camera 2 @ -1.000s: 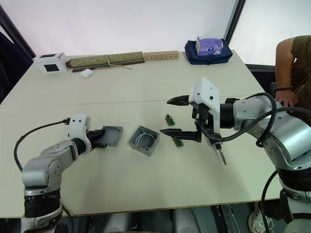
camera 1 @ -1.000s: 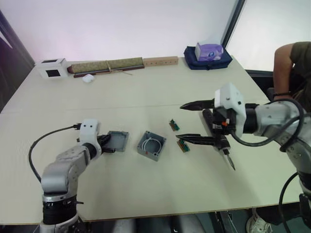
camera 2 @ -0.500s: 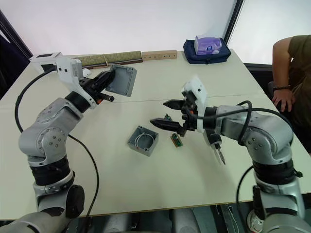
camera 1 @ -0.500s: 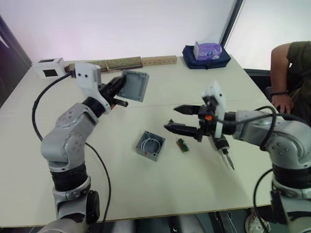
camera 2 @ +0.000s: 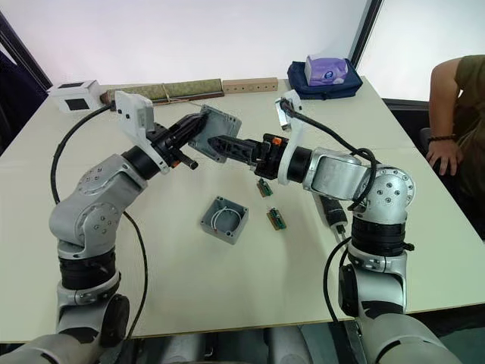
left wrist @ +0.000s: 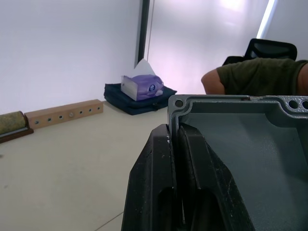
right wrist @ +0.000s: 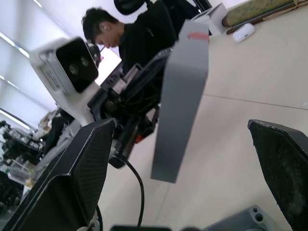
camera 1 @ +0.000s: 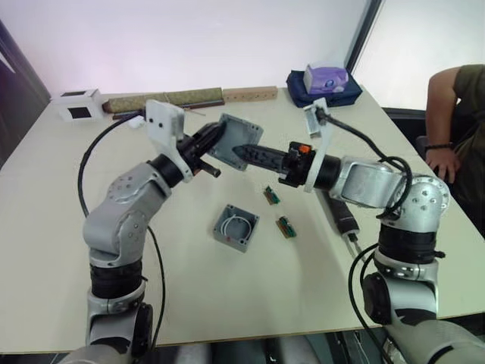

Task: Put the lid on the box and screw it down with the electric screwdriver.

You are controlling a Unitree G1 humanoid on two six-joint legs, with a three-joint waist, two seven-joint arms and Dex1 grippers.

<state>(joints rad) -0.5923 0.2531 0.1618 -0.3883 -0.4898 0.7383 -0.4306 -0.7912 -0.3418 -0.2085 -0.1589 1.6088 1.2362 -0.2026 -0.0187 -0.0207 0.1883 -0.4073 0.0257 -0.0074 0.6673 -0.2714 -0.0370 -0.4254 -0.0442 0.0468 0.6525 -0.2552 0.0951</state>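
Observation:
The grey lid (camera 1: 241, 141) is held up in the air above the table, tilted on edge, with my left gripper (camera 1: 210, 142) shut on its rim (left wrist: 179, 126). My right gripper (camera 1: 247, 152) reaches across to it and is open, its fingers (right wrist: 77, 173) standing either side of the lid (right wrist: 185, 96) without touching; a red mark shows on the lid's top edge. The open grey box (camera 1: 236, 227), with white wire inside, lies on the table below. The black electric screwdriver (camera 1: 342, 215) lies on the table to the right, partly behind my right arm.
Two small green circuit boards (camera 1: 271, 196) (camera 1: 285, 226) lie right of the box. Along the far edge are a white carton (camera 1: 78, 106), a rolled mat (camera 1: 167, 101), a wooden block (camera 1: 250, 95) and a tissue box on a blue bag (camera 1: 326, 82). A person (camera 1: 455, 106) sits at the right.
My left arm has carried the lid further toward the table's middle. My right gripper has swung left until its open fingers straddle the lid.

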